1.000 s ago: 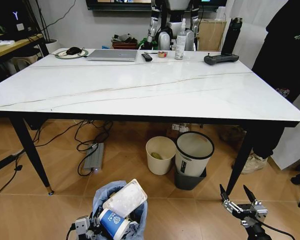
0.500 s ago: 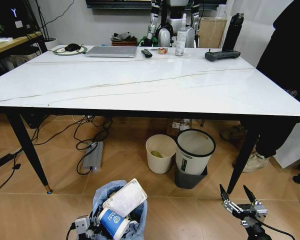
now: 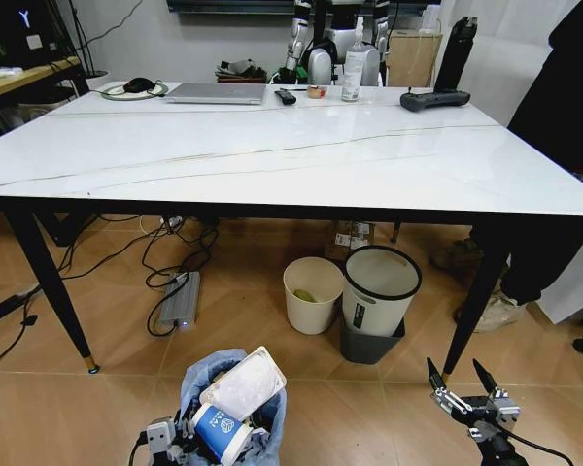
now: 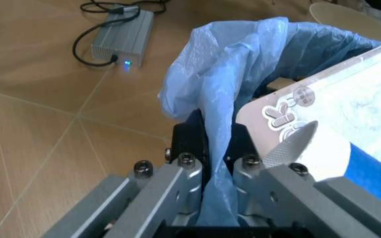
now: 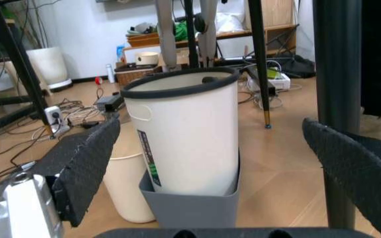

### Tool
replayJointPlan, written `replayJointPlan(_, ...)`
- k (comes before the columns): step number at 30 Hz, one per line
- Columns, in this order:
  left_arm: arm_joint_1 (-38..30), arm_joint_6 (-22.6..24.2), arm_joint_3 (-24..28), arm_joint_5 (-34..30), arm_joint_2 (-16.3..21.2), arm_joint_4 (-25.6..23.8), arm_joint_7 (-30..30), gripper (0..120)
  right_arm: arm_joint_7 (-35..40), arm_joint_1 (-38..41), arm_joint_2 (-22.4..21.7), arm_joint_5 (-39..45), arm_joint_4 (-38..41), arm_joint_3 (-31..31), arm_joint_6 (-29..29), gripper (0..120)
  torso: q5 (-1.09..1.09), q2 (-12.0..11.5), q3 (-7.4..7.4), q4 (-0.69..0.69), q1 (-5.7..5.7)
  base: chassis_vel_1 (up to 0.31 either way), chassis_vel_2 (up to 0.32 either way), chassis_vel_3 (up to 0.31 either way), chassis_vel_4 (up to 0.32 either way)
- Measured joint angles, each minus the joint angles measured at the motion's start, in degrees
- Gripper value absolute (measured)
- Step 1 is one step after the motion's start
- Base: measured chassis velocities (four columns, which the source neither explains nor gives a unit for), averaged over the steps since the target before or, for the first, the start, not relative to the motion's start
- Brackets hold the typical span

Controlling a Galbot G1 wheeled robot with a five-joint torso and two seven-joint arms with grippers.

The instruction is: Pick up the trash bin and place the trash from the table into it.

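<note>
Wood-look floor tiles run under the white tabletop [image 3: 272, 155], whose near surface carries no litter that I can see. My left end effector [image 4: 218, 148] is clamped on the crinkly blue liner at the rim of the trash bin [image 3: 231, 403], low at my left. A blue-white paper cup [image 3: 214, 429] and a clear plastic pack [image 3: 243, 385] poke out of its top. My right end effector [image 3: 462, 382] hangs spread wide and empty near the floor. I judge the bin overfull, so I should keep it level and avoid jerks, since my grip is mostly thin bag.
</note>
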Motion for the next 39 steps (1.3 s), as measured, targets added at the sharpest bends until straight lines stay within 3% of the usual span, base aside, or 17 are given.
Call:
replayJointPlan(20, -0.2, -0.4, 0.1, 0.5, 0.0, 0.2, 0.0, 0, 0.0, 0.0, 0.0, 0.0, 0.0, 0.0, 0.0, 100, 0.0, -4.4, -3.3, 0.0, -1.14, 0.0, 0.0, 0.0, 0.0)
replayJointPlan(27, -0.4, -2.7, 0.2, 1.6, 0.0, 0.6, 0.0, 0, 0.0, 0.0, 0.0, 0.0, 0.0, 0.0, 0.0, 100, 0.0, -5.8, -4.47, 0.0, -1.35, 0.0, 0.0, 0.0, 0.0)
replayJointPlan(39, -0.8, -3.4, -0.1, 1.8, 0.1, 0.7, 0.9, 0, 0.0, 0.0, 0.0, 0.0, 0.0, 0.0, 0.0, 100, 0.0, -5.9, -4.63, 0.0, -1.32, 0.0, 0.0, 0.0, 0.0)
